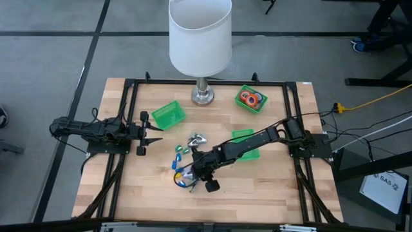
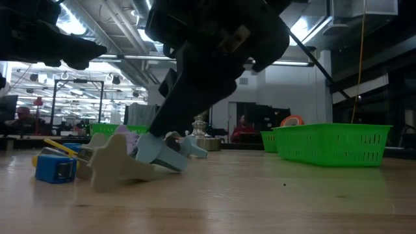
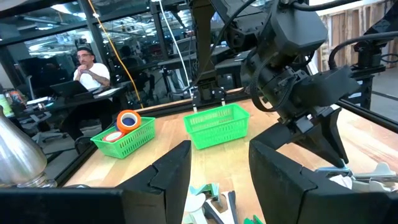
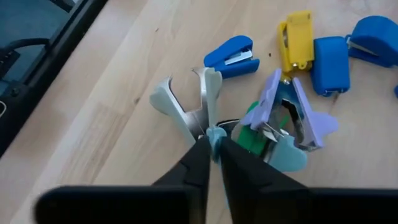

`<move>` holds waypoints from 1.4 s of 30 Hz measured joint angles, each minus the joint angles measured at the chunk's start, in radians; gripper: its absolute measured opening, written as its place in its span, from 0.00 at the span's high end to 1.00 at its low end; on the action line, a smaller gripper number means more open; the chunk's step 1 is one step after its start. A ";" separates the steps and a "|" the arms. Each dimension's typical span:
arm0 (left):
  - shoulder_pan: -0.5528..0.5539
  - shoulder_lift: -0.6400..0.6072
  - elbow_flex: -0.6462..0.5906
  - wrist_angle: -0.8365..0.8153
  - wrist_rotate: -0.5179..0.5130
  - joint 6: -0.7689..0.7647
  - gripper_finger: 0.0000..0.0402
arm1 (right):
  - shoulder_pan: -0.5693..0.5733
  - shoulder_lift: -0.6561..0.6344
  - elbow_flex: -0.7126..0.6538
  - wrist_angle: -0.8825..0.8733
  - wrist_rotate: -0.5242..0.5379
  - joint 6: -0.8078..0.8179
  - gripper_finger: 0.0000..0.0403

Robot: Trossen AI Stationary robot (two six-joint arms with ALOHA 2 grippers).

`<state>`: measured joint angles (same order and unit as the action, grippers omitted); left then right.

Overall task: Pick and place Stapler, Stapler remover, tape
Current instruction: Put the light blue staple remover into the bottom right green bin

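My right gripper (image 4: pixel 212 146) is shut on a pale green stapler remover (image 4: pixel 186 109) at the edge of a pile on the table's near middle (image 1: pixel 187 171). The pile holds small blue staplers (image 4: pixel 231 55), a yellow stapler (image 4: pixel 296 37) and purple (image 4: pixel 298 112) and teal removers. More silvery removers (image 1: pixel 197 140) lie farther back. Red and orange tape rolls (image 1: pixel 251 98) sit in the far right green bin. My left gripper (image 1: pixel 156 133) hovers open at the table's left, touching nothing. My right gripper pinches the pale green stapler remover between its two fingers at the end where the two arms meet (image 4: pixel 214 134). The fingers slant down from the table's right. The remover's winged arms (image 4: pixel 163 96) spread away from the fingertips, low over the table.
An empty green bin (image 1: pixel 168 115) stands far left of centre, and another (image 1: pixel 244 145) lies under my right arm. A white lamp (image 1: pixel 201 38) with a metal base (image 1: pixel 203 95) stands at the far edge. A black frame (image 1: pixel 129 90) rims the table. A person (image 3: pixel 87 68) sits beyond it.
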<state>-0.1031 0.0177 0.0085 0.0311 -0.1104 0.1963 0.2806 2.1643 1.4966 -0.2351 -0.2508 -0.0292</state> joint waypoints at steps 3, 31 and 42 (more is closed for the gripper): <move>0.000 0.000 0.000 0.000 0.000 0.000 0.61 | 0.000 -0.002 0.003 -0.006 0.004 0.000 0.98; 0.000 0.000 0.000 0.000 0.000 0.000 0.61 | -0.015 -0.150 0.147 -0.546 0.097 -0.048 1.00; 0.000 0.000 0.000 0.000 0.000 0.000 0.61 | -0.054 -0.150 0.144 -0.486 0.270 -0.069 1.00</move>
<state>-0.1028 0.0177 0.0082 0.0311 -0.1104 0.1963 0.2265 2.0138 1.6409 -0.7208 0.0187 -0.0980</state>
